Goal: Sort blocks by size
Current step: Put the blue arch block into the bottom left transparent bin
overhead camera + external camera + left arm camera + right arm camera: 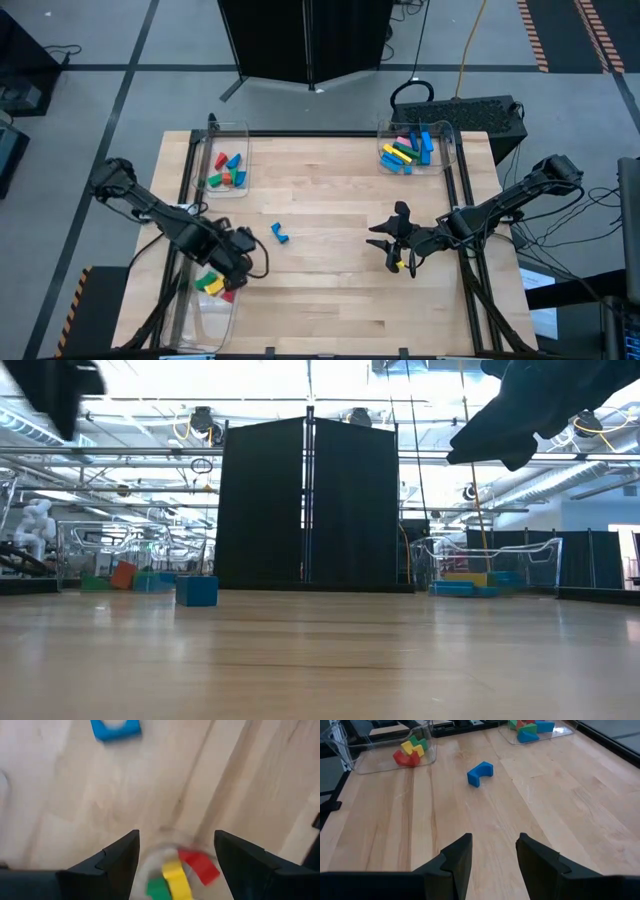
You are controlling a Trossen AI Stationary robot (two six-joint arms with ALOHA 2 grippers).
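Note:
One blue block (279, 233) lies alone on the wooden table, left of the middle; it also shows in the low view (197, 590) and in both wrist views (116, 728) (480, 773). My left gripper (238, 258) hangs open, pointing down, over the far rim of the near-left clear bin (205, 310), where yellow, green and red blocks (177, 875) lie. Nothing is between its fingers (175, 845). My right gripper (376, 236) stands open above the table's right half, pointing toward the blue block, with nothing between its fingers (492, 845).
A clear bin at the far left (240, 130) holds green, red, orange and blue blocks. A clear bin at the far right (447, 135) holds longer blue, yellow, green and pink blocks. Bare wood lies between the two grippers and along the near edge.

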